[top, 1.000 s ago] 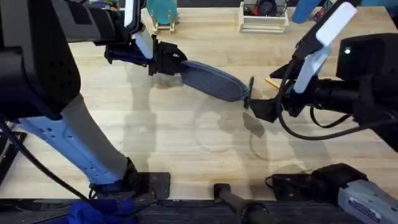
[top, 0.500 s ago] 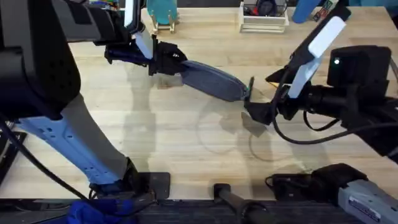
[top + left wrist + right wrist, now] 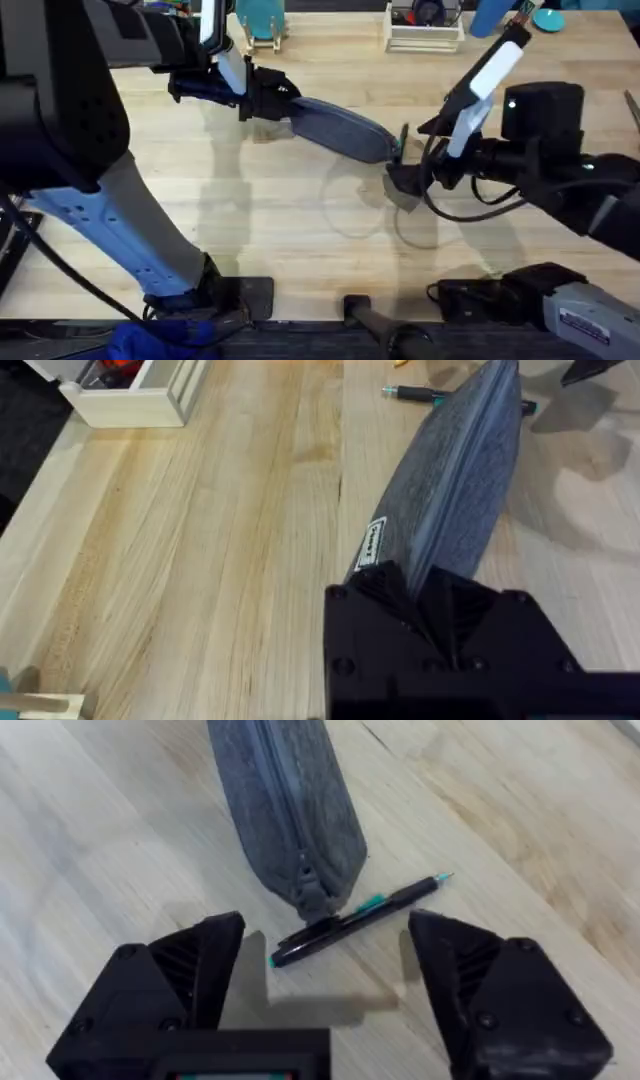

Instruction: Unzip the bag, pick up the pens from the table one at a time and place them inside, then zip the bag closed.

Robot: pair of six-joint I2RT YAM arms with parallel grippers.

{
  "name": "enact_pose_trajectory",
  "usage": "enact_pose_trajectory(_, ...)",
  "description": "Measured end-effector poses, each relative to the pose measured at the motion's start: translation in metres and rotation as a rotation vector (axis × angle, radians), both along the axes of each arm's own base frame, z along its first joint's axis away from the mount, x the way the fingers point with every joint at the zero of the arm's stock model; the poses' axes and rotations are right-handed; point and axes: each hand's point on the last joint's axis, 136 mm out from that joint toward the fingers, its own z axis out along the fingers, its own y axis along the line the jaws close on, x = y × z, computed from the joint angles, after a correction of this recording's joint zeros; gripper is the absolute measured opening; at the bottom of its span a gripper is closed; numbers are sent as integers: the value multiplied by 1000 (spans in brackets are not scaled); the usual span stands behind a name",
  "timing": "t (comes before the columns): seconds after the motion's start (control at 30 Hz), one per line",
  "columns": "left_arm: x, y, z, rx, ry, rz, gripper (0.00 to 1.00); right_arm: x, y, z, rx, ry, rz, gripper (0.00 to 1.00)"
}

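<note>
The blue-grey bag [image 3: 340, 128] lies slanted across the table [image 3: 250, 220], zipper on top. My left gripper [image 3: 272, 102] is shut on the bag's left end; the left wrist view shows the bag [image 3: 460, 480] running away from the closed left gripper [image 3: 430, 585]. A dark green-black pen [image 3: 403, 140] lies against the bag's right end. In the right wrist view my right gripper [image 3: 325, 970] is open just short of the zipper pull [image 3: 312, 900], with the pen [image 3: 355, 920] lying crosswise beyond it. From overhead the right gripper [image 3: 400, 180] hovers just right of that end. The yellow pen just shows at the top edge of the left wrist view.
A white tray [image 3: 425, 30] stands at the back edge, with a teal holder [image 3: 260, 22] to its left and a blue cylinder [image 3: 495, 15] to its right. Bare wood stretches in front of the bag.
My right arm has swung left and its gripper has drawn closer to the bag's right end. The left gripper and the bag have stayed still.
</note>
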Motion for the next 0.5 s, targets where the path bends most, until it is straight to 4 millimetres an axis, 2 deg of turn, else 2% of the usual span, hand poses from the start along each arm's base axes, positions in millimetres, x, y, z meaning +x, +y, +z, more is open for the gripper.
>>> enact_pose_trajectory(0.3,0,0,0,0,0,0,41,6,3,-8,11,14,3,985)
enact_pose_trajectory(0.4,0,0,0,0,0,0,41,6,4,-9,13,14,4,919)
enact_pose_trajectory(0.5,0,0,0,0,0,0,41,6,4,-8,15,15,4,801)
